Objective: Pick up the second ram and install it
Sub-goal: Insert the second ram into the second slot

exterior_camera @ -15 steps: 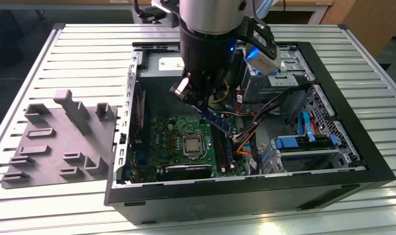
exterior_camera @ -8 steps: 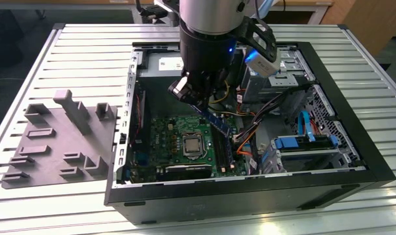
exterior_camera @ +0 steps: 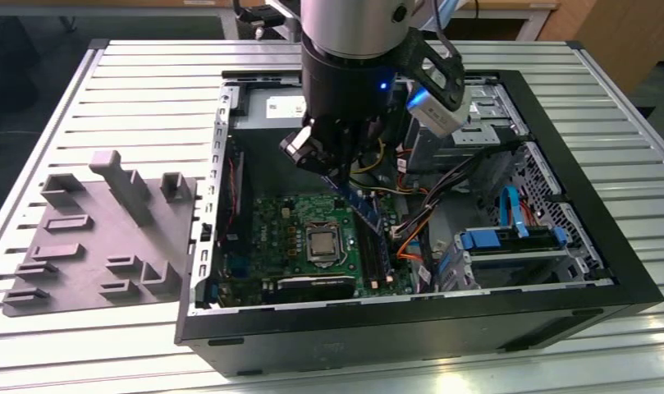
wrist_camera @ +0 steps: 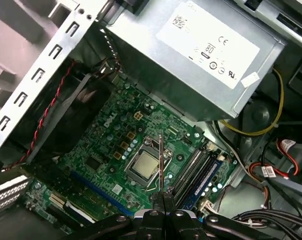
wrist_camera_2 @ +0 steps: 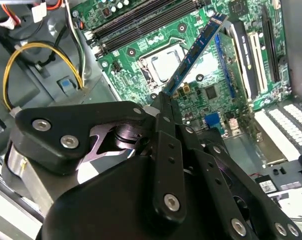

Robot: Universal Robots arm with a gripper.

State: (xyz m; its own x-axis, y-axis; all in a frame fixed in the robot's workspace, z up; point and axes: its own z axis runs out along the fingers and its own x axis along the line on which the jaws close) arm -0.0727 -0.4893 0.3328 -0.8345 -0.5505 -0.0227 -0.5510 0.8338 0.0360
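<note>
The second ram (wrist_camera_2: 197, 54), a thin dark board, is clamped by one end in my tool (wrist_camera_2: 166, 99), whose fingers are closed on it. It hangs tilted in the air over the green motherboard (wrist_camera: 111, 145). In the first wrist view it shows edge-on between the silver processor socket (wrist_camera: 145, 166) and the black memory slots (wrist_camera: 188, 172). The motherboard lies inside an open computer case (exterior_camera: 419, 324) on the ribbed metal bench (exterior_camera: 145, 74).
</note>
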